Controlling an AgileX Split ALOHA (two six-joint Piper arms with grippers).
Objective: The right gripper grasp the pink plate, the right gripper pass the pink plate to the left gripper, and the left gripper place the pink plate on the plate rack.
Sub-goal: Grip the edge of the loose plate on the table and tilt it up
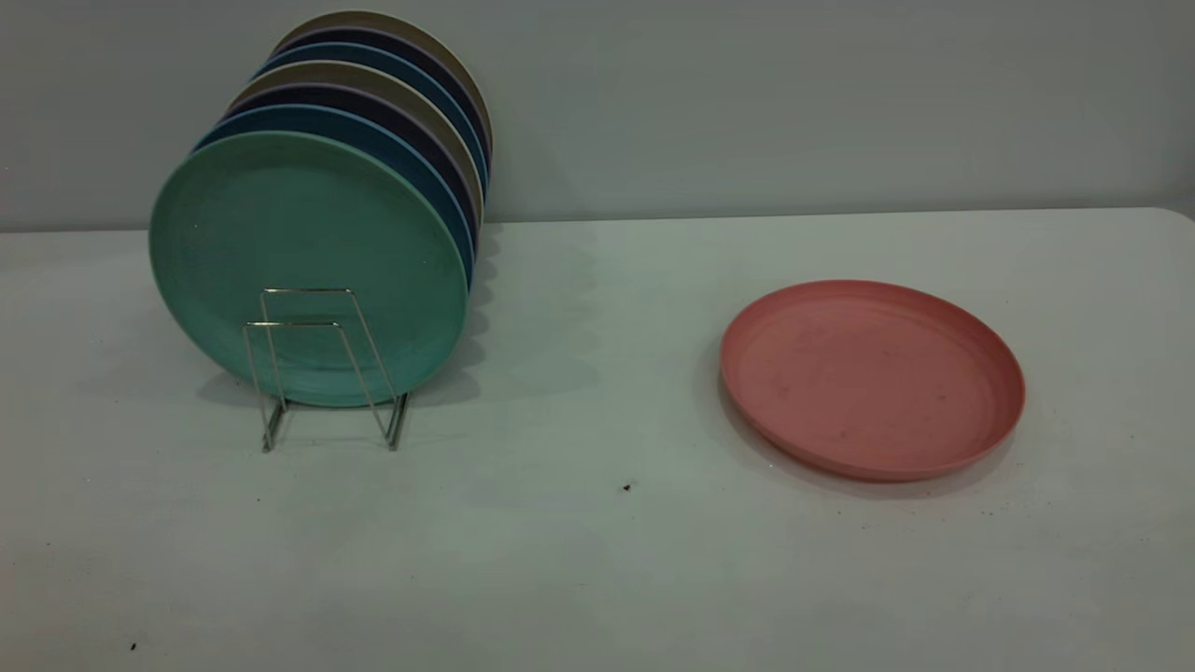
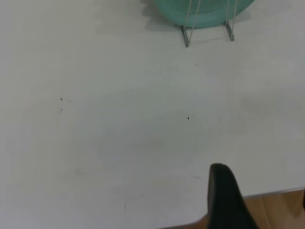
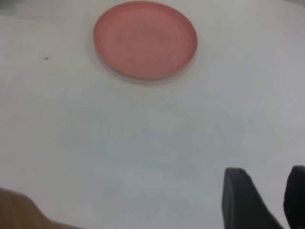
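The right tool (image 3: 267,200) hangs over the near edge of the pale white tabletop (image 3: 143,143), its two dark wedge-shaped tips set a little apart with a clear gap between them, holding nothing. Well ahead of it, the round salmon-pink matte plate (image 3: 145,39) lies flat on the tabletop, rim up, untouched. The left tool (image 2: 228,200) also sits above the near edge; only one black pointed tip shows, so I cannot tell whether it is wide or narrow. Far ahead of that tool stands the thin silver wire plate rack (image 1: 322,369), its feet on the tabletop. Upright in the rack, a round teal-green plate (image 1: 308,266) faces forward, and behind it a row of blue, dark purple and beige plates (image 1: 392,103) leans toward the grey wall (image 1: 794,103).
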